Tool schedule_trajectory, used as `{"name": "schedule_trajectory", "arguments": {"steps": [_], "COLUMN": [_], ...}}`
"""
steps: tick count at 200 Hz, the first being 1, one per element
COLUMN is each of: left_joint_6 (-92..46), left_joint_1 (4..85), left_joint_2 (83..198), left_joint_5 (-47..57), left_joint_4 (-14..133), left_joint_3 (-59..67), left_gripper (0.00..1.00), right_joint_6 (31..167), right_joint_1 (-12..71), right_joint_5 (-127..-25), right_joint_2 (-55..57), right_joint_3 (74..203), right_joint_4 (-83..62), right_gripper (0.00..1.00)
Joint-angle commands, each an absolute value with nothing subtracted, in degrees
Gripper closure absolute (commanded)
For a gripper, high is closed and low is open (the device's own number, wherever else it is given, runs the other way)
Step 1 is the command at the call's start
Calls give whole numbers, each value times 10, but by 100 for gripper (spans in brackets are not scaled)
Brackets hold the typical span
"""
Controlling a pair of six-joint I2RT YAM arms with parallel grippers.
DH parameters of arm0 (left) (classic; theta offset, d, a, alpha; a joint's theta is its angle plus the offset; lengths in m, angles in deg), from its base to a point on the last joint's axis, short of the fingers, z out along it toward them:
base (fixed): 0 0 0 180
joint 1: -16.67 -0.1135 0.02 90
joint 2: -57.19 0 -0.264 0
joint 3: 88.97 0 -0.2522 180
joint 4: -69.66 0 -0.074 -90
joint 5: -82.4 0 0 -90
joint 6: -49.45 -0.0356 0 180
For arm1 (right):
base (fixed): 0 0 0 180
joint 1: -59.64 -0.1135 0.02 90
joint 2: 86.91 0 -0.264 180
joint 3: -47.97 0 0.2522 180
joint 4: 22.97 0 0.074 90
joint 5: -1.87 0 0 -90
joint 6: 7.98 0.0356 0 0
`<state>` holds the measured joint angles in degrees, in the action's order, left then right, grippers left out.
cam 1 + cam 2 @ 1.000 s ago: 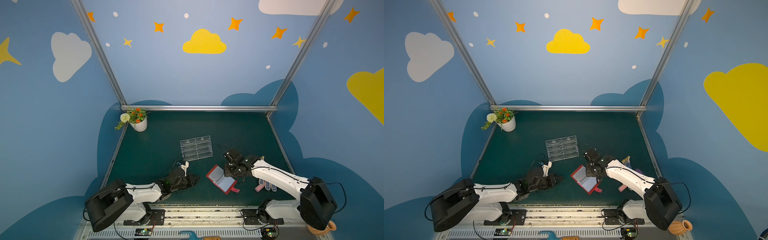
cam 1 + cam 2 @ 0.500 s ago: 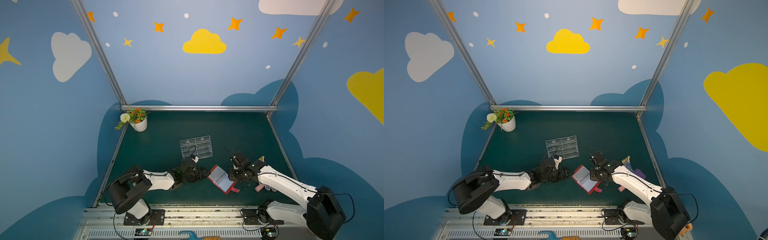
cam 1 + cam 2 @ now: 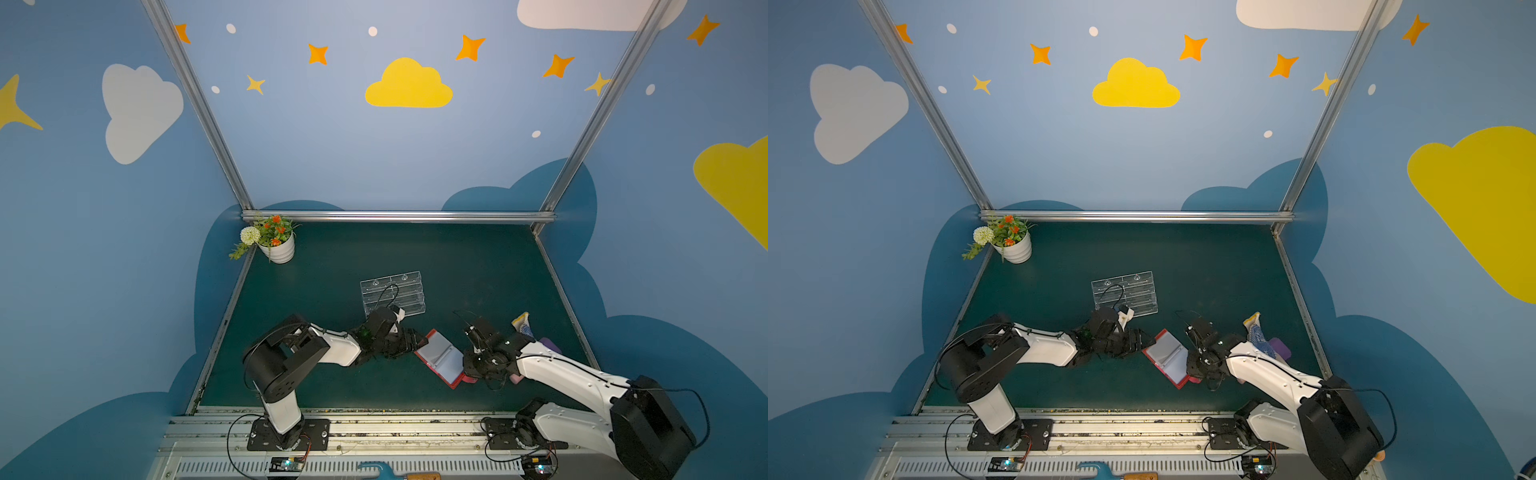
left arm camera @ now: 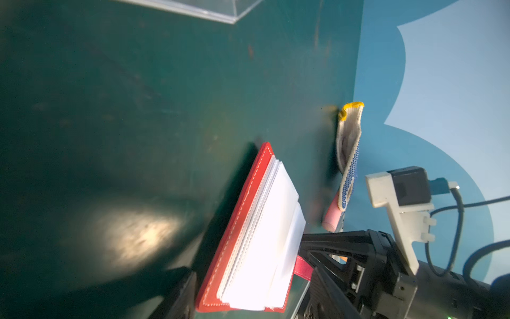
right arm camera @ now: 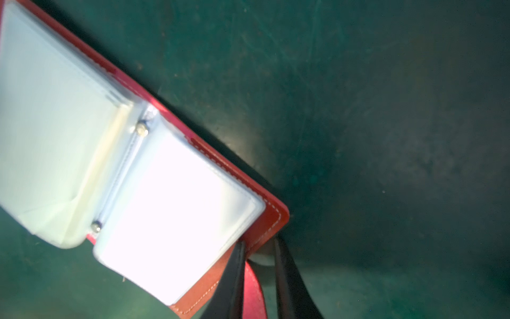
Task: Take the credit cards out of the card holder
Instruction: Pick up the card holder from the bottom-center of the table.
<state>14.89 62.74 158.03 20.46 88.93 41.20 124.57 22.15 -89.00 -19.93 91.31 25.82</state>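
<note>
Card holder (image 3: 440,357) lies open on the table (image 3: 415,257), lower centre of frame, no cards out yet afaict. Right tool (image 5: 259,243) straddles its cover corner, jaws narrow; pinching or not, can't tell. Left tool (image 3: 411,343) sits at the opp. edge – jaw state unclear too.

The left arm (image 3: 334,347) and right arm (image 3: 565,372) share white link shells and bulky black joint housings. Each black base plate (image 3: 318,434) is screwed at its corners onto the metal rail (image 3: 395,430); thin black cables (image 3: 231,440) loop over the rail. The right gripper (image 5: 259,240) has slim black fingers (image 5: 231,279) and carries a white camera bracket (image 4: 400,218)
</note>
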Motion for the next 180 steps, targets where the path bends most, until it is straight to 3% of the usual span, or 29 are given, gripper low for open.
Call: {"name": "schedule_trajectory", "arguments": {"steps": [1, 35, 106, 180], "left_joint_6": [141, 165, 175, 170], "left_joint_1": [626, 619, 599, 562], "left_joint_2": [1614, 1628, 1642, 1647], "left_joint_5": [217, 226, 239, 235], "left_joint_4": [882, 950, 1000, 1014], "left_joint_3": [418, 440, 442, 435], "left_gripper": [36, 46, 51, 49], "right_joint_6": [1240, 1222, 1192, 1170], "right_joint_1": [235, 248, 255, 257], "right_joint_5": [-886, -874, -877, -878], "right_joint_2": [-175, -132, -32, 45], "right_joint_3": [900, 914, 964, 1000], "right_joint_4": [222, 201, 181, 170], "right_gripper": [80, 82, 85, 89]}}
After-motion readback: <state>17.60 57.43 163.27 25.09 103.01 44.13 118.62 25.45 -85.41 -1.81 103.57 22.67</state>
